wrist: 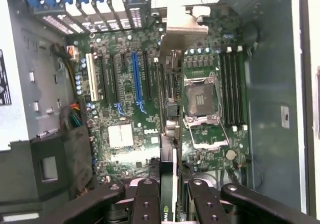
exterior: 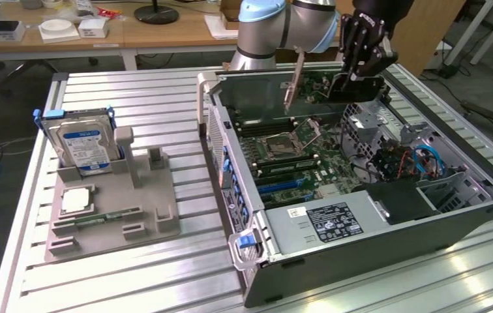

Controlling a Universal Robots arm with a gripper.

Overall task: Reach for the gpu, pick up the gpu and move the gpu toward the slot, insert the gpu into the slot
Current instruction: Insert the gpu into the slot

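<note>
One card hangs in the claw: we see the gpu [exterior: 316,88] held on edge above the far end of the open computer case [exterior: 360,254], clear of the motherboard [exterior: 290,156] that lies inside the case. The gripper [exterior: 355,77] has its fingers drawn narrow onto the card, so it is holding the gpu.

From the wrist we look down into the case past the gripper [wrist: 172,199]. The gpu [wrist: 168,159] shows edge-on, with its silver bracket [wrist: 182,26] toward the case wall that carries the blue clips. The blue slot [wrist: 136,78] inside the case stands bare.

Outside the case, on the exterior view's left, a hard drive [exterior: 83,145] stands upright in a grey holder [exterior: 142,222].
</note>
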